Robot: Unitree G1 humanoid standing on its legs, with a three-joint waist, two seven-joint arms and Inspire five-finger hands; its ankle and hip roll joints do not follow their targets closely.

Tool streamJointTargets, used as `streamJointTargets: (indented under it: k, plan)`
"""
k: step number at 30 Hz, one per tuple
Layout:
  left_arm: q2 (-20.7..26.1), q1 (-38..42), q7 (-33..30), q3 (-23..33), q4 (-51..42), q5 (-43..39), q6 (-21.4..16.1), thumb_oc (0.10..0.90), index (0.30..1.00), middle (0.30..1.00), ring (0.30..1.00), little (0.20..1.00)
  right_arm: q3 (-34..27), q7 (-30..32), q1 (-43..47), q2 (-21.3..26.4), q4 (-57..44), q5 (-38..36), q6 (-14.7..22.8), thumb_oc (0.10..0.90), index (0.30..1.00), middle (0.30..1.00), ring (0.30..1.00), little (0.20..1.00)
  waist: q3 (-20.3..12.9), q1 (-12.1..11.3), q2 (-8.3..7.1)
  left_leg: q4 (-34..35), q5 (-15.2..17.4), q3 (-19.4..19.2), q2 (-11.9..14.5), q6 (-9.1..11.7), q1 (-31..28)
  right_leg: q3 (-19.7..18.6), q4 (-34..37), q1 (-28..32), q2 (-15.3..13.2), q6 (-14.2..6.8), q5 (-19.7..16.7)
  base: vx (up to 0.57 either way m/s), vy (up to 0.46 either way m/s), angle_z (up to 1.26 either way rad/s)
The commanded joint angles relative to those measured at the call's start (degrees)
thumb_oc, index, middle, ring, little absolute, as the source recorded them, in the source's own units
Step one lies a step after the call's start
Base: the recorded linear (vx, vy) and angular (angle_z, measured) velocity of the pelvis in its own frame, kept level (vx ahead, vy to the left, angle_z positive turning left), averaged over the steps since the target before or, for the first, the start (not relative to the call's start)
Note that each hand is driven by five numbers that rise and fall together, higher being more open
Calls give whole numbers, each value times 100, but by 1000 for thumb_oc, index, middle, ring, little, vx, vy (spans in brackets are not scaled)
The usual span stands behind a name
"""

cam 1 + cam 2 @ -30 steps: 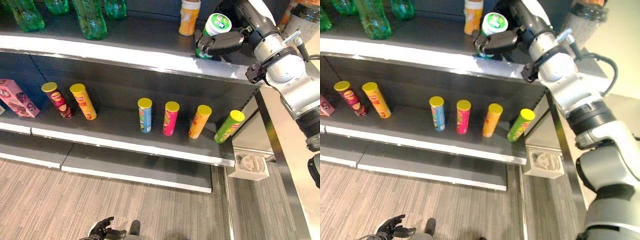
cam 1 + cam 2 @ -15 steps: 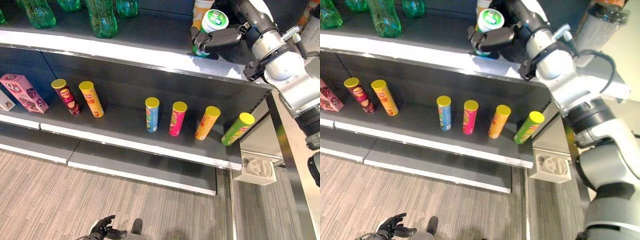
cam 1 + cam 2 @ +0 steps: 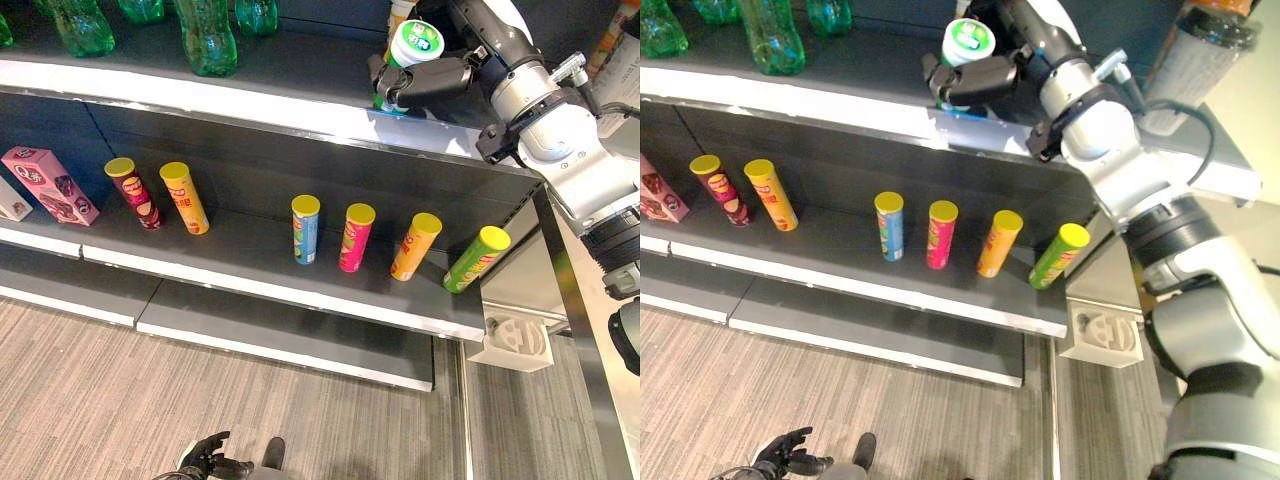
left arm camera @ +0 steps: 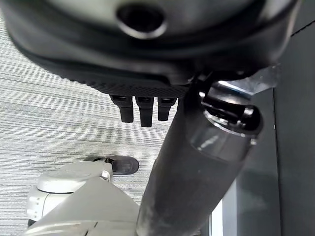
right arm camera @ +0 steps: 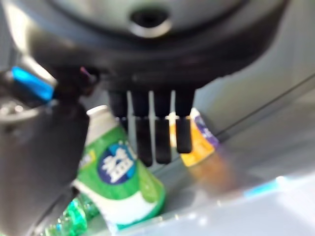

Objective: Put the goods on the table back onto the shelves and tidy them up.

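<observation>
A green-and-white cup [image 3: 412, 42] with a white lid is held tilted over the front right part of the top shelf [image 3: 250, 92]. My right hand [image 3: 432, 80] is shut on it from the side, fingers curled round its lower body. In the right wrist view the cup [image 5: 123, 182] sits between the thumb and the fingers [image 5: 157, 140]. An orange cup [image 5: 196, 145] stands just behind on the same shelf. My left hand [image 3: 205, 460] hangs low over the floor, open and holding nothing.
Green bottles [image 3: 205, 35] stand at the top shelf's left. Several chip cans [image 3: 305, 228] and a pink box [image 3: 50, 185] line the middle shelf [image 3: 250, 262]. The green can [image 3: 475, 258] at its right end leans. A dark-capped bottle [image 3: 1195, 50] stands right of my arm.
The camera has shifted, so the whole shelf sits differently in view. My right hand has carried the green-and-white cup a little to the left along the top shelf. The left hand has stayed put.
</observation>
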State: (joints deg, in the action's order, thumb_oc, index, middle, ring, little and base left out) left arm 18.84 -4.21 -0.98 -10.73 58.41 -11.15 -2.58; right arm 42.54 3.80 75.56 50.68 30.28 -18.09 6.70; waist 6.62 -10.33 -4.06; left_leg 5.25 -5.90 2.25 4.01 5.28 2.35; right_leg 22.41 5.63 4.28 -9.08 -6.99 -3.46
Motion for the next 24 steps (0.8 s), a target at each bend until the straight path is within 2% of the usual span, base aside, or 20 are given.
streamJointTargets:
  k: [1, 2, 13, 15, 20, 22, 23, 24]
  plan:
    - [344, 278, -144, -396, 168, 31, -245, 800, 900, 900, 900, 900, 257, 212, 1338, -33, 238, -42, 234, 400, 300, 300, 300, 300, -160, -123, -293, -25, 571, -541, -21, 99, -303, -65, -63, 352, -403, -511, 17, 0, 0, 0]
    - [337, 283, -152, -400, 188, 31, -240, 800, 900, 900, 900, 900, 224, 241, 1346, -69, 278, -41, 221, 800, 900, 900, 900, 900, -157, -124, -293, -25, 573, -537, -22, 99, -302, -53, -63, 353, -407, -510, 17, 0, 0, 0]
    - [302, 297, -111, -531, 181, 131, -217, 800, 900, 900, 900, 900, 180, 337, 1421, -83, 373, -23, 217, 800, 900, 900, 900, 900, -152, -89, -296, -25, 593, -532, -20, 97, -304, -41, -63, 361, -403, -504, 29, 0, 0, 0]
    - [288, 295, -96, -563, 165, 156, -215, 800, 900, 900, 900, 900, 122, 417, 1447, 25, 287, -47, 258, 800, 900, 900, 900, 900, -153, -50, -296, -25, 606, -543, -16, 95, -312, -58, -63, 352, -399, -505, 37, -3, 15, 0]
    - [238, 284, -113, -423, 118, 103, -194, 800, 900, 900, 900, 900, -315, 741, 1384, 514, -889, -119, 492, 800, 900, 900, 900, 900, -155, 128, -293, -25, 676, -645, -16, 72, -368, -153, -63, 290, -410, -542, -5, -13, 54, -5]
    - [225, 272, -109, -359, 221, 198, -173, 800, 900, 900, 900, 900, -731, 898, 1176, 797, -1436, -235, 663, 800, 900, 900, 900, 900, -191, 225, -319, -25, 724, -700, -21, 47, -411, -219, -63, 265, -409, -557, -20, 7, 68, -6]
    - [238, 272, -109, -364, 223, 200, -174, 800, 900, 900, 900, 900, -767, 899, 1138, 805, -1457, -229, 657, 800, 900, 900, 900, 900, -193, 214, -333, -25, 726, -706, -21, 46, -415, -225, -63, 265, -410, -558, -20, 18, 84, -5]
    - [252, 301, -90, -349, 260, 278, -180, 800, 900, 900, 900, 900, -888, 977, 1145, 1023, -1567, -306, 740, 800, 900, 900, 900, 900, -214, 295, -363, -25, 762, -747, -30, 27, -452, -281, -63, 253, -409, -571, -49, 13, 64, -9]
